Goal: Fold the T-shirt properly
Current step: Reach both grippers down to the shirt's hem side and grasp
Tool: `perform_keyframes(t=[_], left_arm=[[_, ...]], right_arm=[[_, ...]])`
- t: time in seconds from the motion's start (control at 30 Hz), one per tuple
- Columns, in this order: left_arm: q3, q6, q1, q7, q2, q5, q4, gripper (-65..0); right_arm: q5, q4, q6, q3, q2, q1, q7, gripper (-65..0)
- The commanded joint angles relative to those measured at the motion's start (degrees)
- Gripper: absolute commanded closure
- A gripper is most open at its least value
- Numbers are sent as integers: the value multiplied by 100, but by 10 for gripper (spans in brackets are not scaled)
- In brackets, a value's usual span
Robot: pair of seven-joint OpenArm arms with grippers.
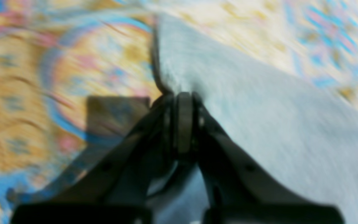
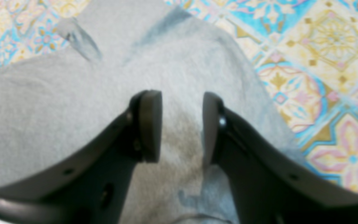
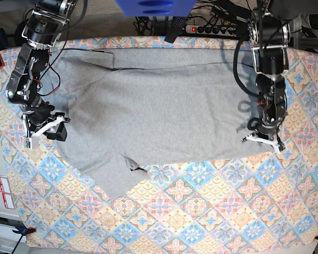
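Across the far half of the table, the grey T-shirt (image 3: 148,106) lies spread on the patterned tablecloth (image 3: 201,211), one sleeve pointing toward the near-left corner. The left gripper (image 1: 183,102), near the table's right edge, has its jaws pressed together on a pinch of the shirt's edge. The right gripper (image 2: 182,124), by the left edge, hovers over the fabric with jaws spread and holds nothing.

The risk I see: with only one side gripped, a pull could drag the shirt askew, or the thin pinch could slip free.

The right wrist view shows the spread jaws plainly, which the base view cannot; the left wrist view is blurred.
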Motion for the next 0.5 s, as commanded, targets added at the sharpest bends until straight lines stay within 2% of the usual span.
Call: perform_keyframes(t=[0.0,0.2,0.37,0.47], left_arm=[[1,-26,-18,-55,-42,10,276,0],[1,-26,518,-46,-59,1,1252,0],[-25,-26,1019,-46,-68,-17,1999,0],[-34,-26,1397,-46,-68,-17,2685,0]], right_arm=[[40,-67,35,-100,106,124,68,-219],[31,-920,26,-1269,774,677,94,-221],[-65,-1491,26,-1453,898,1117,120,-223],[-672,-1711,26,-1462,906,1442,120,-222]])
